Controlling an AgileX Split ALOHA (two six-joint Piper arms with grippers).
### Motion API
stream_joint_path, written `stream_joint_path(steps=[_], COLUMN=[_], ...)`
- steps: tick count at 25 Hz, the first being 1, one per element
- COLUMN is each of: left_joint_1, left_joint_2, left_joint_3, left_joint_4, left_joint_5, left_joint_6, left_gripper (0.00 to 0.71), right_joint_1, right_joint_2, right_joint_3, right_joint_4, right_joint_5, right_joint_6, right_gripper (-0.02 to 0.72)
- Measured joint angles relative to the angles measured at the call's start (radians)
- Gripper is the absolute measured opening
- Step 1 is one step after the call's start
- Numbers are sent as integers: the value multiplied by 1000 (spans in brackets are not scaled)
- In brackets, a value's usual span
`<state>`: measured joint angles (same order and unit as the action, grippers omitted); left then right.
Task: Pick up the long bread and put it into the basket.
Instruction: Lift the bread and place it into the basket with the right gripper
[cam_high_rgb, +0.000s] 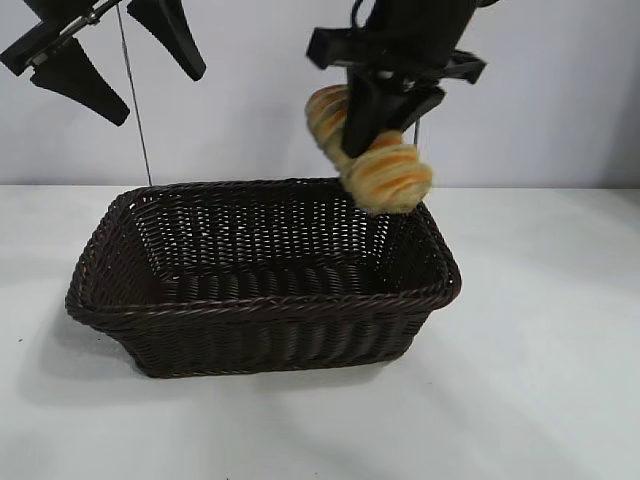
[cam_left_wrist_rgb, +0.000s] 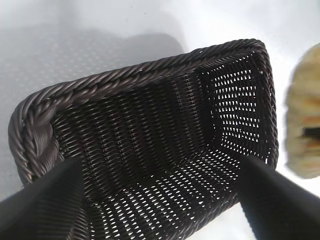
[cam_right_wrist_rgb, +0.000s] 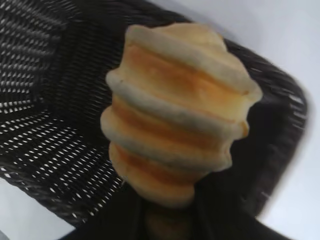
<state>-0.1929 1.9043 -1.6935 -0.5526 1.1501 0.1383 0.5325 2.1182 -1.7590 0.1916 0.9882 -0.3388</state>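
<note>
Pale yellow, orange-ridged long bread (cam_high_rgb: 385, 172) pinched mid-length in right gripper (cam_high_rgb: 380, 115) at upper centre-right, above basket (cam_high_rgb: 120, 300) right rim; could glance off rim if released here; left gripper (cam_high_rgb: 110, 65) spread, parked upper left.

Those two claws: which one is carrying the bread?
The right gripper, above the basket's far right corner, is clamped on the long bread. The left gripper hangs open and empty at upper left.

basket (cam_high_rgb: 262, 322): dark woven wicker | long bread (cam_high_rgb: 388, 175): matt, ridged
</note>
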Motion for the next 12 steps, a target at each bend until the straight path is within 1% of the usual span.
stream_joint_path(steps=[4,5,6,8,10,12], left_joint_1=[0,0,0,0,0,0], left_joint_2=[0,0,0,0,0,0], left_joint_3=[0,0,0,0,0,0], left_joint_4=[0,0,0,0,0,0], left_joint_5=[3,3,3,3,3,3], left_joint_6=[0,0,0,0,0,0], left_gripper=[605,605,605,605,605,605], right_joint_1=[0,0,0,0,0,0], right_joint_2=[19,19,19,19,19,16], right_joint_3=[0,0,0,0,0,-6], right_joint_4=[-6,-5,-2,-1,2,3], right_joint_5=[-19,-19,-16,-12,-7,9], right_joint_6=[-2,-2,-2,-2,-2,7], right_gripper=[160,174,204,299,427,502])
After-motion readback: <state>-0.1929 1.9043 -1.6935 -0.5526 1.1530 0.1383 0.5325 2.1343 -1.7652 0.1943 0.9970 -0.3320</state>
